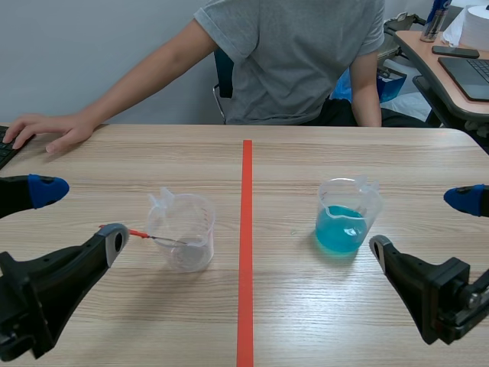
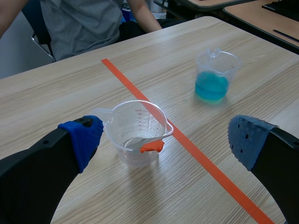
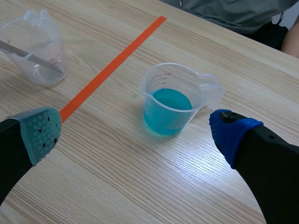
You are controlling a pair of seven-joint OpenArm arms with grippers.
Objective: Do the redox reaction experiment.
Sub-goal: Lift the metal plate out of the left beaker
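A clear empty measuring cup [image 1: 183,232] [image 2: 137,132] [image 3: 35,49] stands left of the red tape line, with a metal tool with an orange-red handle [image 1: 153,237] [image 2: 147,143] resting in it, handle over the rim. A second clear cup with blue liquid [image 1: 345,216] [image 2: 214,76] [image 3: 172,100] stands right of the line. My left gripper [image 1: 57,218] [image 2: 166,140] is open, its fingers either side of the empty cup and short of it. My right gripper [image 1: 435,225] [image 3: 140,133] is open, short of the blue cup.
A person in a grey shirt [image 1: 294,57] sits across the table, one hand [image 1: 42,130] resting at the far left edge. A second desk with a phone and a can [image 1: 458,53] stands at the back right.
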